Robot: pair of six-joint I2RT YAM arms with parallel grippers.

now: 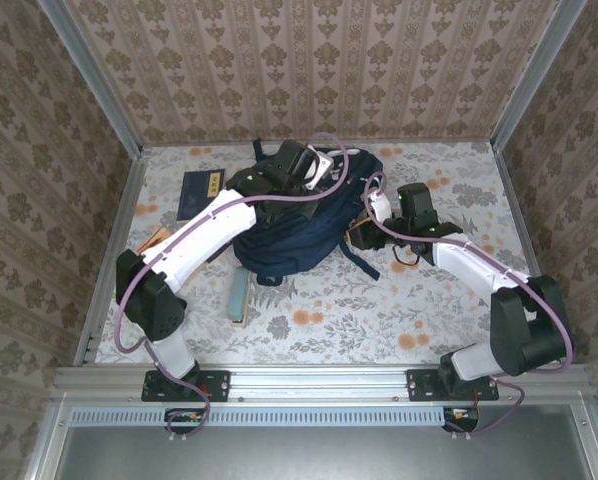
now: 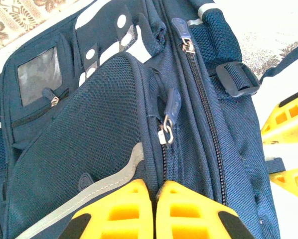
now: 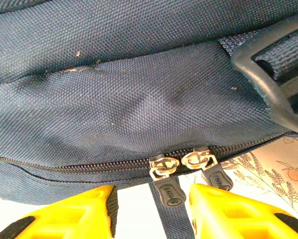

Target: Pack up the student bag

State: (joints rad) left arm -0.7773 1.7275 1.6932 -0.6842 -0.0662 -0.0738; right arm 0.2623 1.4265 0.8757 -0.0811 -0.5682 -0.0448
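Navy woven cloth, slumped just past table [image 1: 379,300] centre toward twelve o'clock: handles as a soft, floppy, likely light student bag [image 1: 299,230], best pinched by twin zip pulls [image 3: 170,193] between parted right gripper [image 3: 151,211] at three o'clock, left gripper [image 2: 154,211] pressed together at twelve.

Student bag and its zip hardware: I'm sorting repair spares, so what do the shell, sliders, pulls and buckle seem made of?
Student bag: woven synthetic, likely nylon or polyester; matte navy, visible coarse weave. Sliders: probably metal; silvery, glinting. Pulls: seemingly rubbery plastic; dull, dark, embossed mark. Buckle: likely hard plastic; smooth, dark, slight sheen.
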